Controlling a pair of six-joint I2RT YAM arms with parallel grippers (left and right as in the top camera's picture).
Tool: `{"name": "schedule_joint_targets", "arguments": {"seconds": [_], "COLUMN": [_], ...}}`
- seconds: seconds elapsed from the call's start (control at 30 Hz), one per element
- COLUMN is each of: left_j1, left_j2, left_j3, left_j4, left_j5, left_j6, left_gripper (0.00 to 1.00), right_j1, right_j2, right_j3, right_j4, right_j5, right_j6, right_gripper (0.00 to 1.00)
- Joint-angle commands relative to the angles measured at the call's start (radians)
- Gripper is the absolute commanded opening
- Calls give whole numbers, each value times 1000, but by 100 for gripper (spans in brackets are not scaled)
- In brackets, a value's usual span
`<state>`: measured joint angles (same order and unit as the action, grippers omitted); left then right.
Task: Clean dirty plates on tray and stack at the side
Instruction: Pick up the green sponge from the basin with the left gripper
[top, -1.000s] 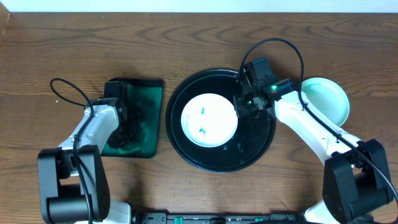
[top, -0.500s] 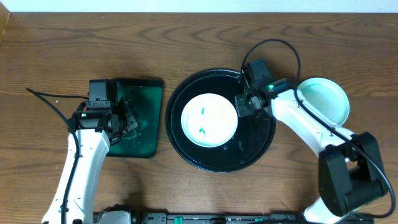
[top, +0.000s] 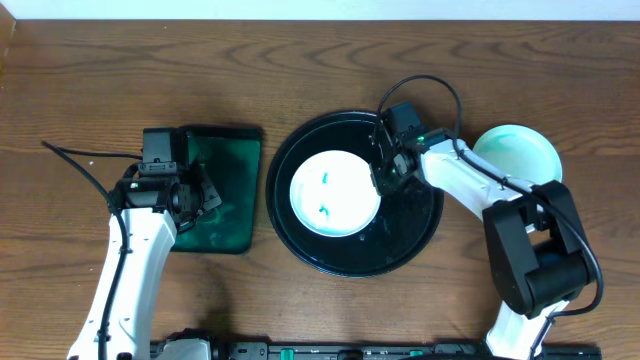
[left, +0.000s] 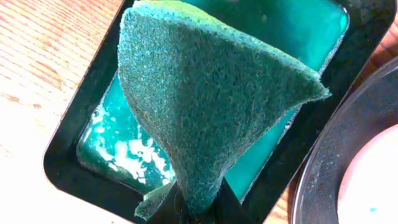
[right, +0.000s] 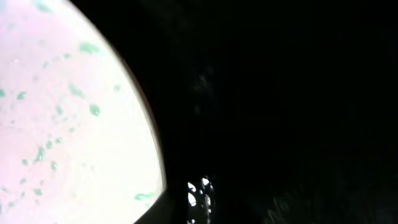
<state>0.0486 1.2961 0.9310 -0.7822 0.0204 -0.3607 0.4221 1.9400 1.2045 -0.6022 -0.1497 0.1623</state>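
My left jaws are closed tight on a green sponge (left: 211, 106), held pinched and folded above the green tray (top: 225, 131), which lies at the black tray's (top: 410, 240) 9 o'clock. A smeared plate (top: 335, 192) with teal flecks sits on the black tray, a little toward 9 o'clock of its centre. My right jaws are low at that plate's 3 o'clock edge. I cannot tell whether they are open or gripping, as my wrist view shows only plate rim and dark tray. A pale mint plate (top: 515, 160) rests on the worktop (top: 320, 60) off the black tray's 3 o'clock side.
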Motion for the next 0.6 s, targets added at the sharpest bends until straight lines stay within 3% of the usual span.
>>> {"name": "schedule_joint_targets", "arguments": {"seconds": [0.0,0.3,0.57], "left_j1": [-2,-2,-2], "left_j2": [-5,-5,-14], "left_j3": [19,19,23], "left_j4": [-14,-10,-11], "left_j5": [-2,-1,15], "left_j6": [21,20,22], "left_gripper": [7,7,7], "right_j1": [-25,-48,3], "right_j2": [-9,-142,-31], "right_j3": [5,5,2], "right_j4": [0,-26,13], "right_j5": [-35,-159,-112], "right_j6": [-33,-214,-175], "right_gripper": [16,25,39]}}
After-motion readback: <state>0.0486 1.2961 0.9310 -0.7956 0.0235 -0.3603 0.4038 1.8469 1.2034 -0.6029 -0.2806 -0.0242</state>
